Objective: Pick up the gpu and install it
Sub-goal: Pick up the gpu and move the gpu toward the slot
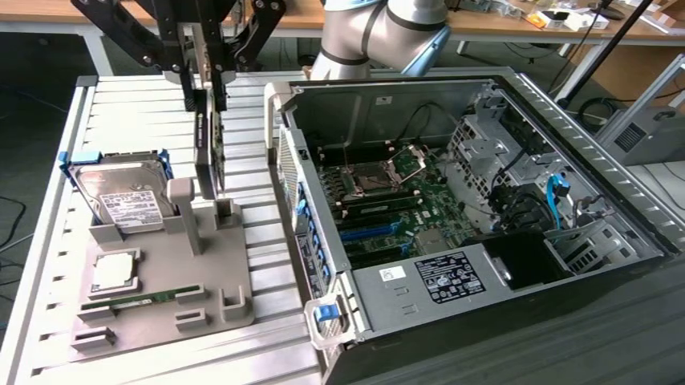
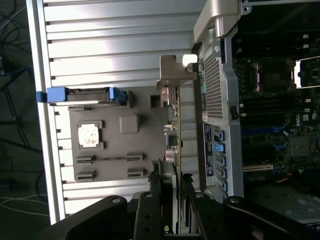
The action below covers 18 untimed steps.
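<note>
One gpu (image 1: 208, 156), standing on edge, pinched by the pincer (image 1: 208, 103) at its top edge, a finger on each face. Its lower end sits between the upright posts of the grey holder plate (image 1: 160, 261); can't tell if it's clear of the slot. In the wrist view the silver bracket (image 2: 176, 70) is at the card end away from the pincer.

Writing: hard drive (image 1: 127, 199) has a white label, print too small to read. Black-and-white sticker (image 1: 450, 277) on the grey box at the near end of the case (image 1: 321, 104) is also unreadable. White logo on the motherboard (image 1: 396, 200) in the wrist view looks like Dell, not sure.

Room: the case side wall is just beside the gpu on the exterior view's right, with a narrow strip of slatted tabletop (image 1: 139, 104) between them. Bare slats run far of the plate and along the exterior view's left edge. Case is open on top, board exposed.

Count on the plate:
- 1 hard drive in a blue-handled carrier
- 1 processor (image 1: 115, 273)
- 1 green memory stick (image 1: 141, 299)
- 1 gpu

In the case: 1 blue cable (image 1: 557, 196), on the exterior view's right.
</note>
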Each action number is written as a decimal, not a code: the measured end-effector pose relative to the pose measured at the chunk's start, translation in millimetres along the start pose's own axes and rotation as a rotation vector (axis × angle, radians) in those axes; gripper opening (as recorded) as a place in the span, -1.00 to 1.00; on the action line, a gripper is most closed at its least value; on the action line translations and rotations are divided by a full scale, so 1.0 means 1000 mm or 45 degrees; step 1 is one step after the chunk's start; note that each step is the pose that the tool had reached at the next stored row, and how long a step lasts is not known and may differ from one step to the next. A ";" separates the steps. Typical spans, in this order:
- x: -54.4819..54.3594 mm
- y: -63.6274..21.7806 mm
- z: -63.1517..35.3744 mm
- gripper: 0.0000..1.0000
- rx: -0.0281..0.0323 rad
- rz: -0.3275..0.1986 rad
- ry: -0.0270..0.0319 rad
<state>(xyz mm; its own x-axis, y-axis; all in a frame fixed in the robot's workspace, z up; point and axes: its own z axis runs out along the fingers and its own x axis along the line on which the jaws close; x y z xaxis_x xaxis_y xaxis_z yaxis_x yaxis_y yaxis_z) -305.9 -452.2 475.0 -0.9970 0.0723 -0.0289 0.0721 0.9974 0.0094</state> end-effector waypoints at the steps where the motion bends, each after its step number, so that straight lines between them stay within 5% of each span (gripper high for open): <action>1: 0.000 0.0000 -0.0007 -0.47 0.0000 0.000 0.0000; 18: -0.001 0.0002 -0.0170 -0.47 0.0001 0.000 0.0000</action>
<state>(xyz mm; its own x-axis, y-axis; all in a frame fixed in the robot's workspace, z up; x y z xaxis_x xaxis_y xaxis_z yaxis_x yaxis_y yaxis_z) -305.9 -452.2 492.0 -0.9970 0.0723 -0.0289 0.0721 0.9974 0.0093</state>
